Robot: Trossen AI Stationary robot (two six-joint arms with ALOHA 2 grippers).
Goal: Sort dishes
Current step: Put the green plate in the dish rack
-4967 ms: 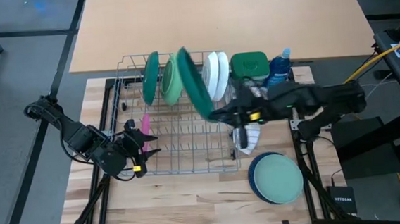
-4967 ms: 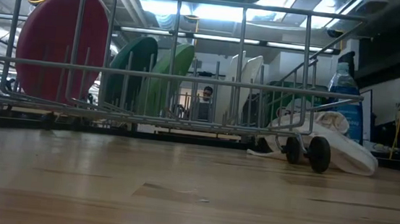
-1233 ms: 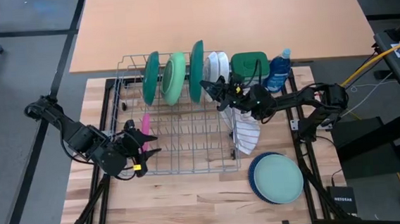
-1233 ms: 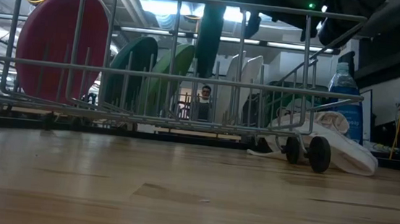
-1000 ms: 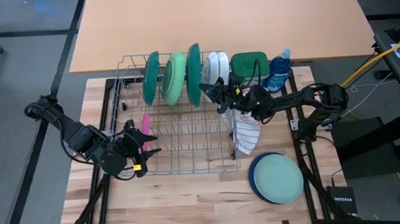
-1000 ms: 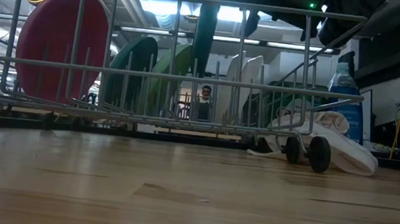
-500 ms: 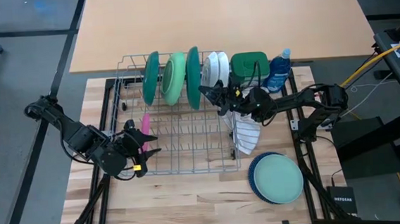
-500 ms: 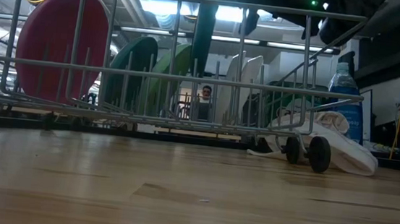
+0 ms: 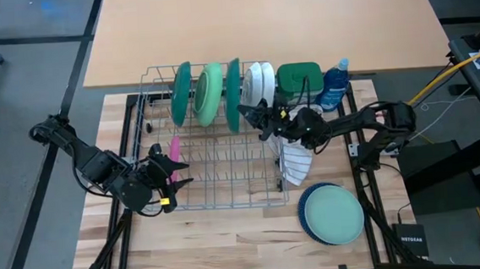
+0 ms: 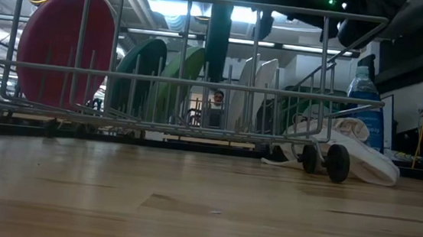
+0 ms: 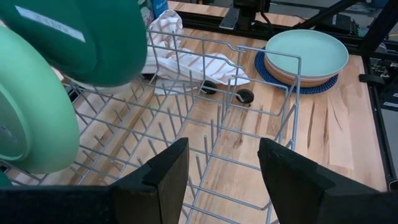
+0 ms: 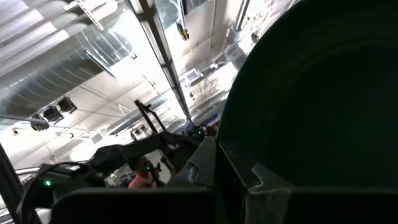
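- The left gripper [image 9: 168,167] waits with its fingers spread and empty at the left edge of the grey wire dish rack [image 9: 219,199], beside one round pink plate [image 9: 174,147].
- Four larger plates stand on edge along the rack's back row so its tines keep them upright: dark green, light green, two white.
- The right gripper [image 9: 251,117] is clamped on another dark green plate's rim, holding it above the rack.
- At the right lies a stack of two flat plates [image 9: 331,213], pale teal on top.

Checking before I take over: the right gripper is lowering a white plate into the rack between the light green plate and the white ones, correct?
Not quite. The plate in the right gripper is dark green, not white; the high view shows it. The rest stands: it is held above the rack between the light green plate and the white plates.
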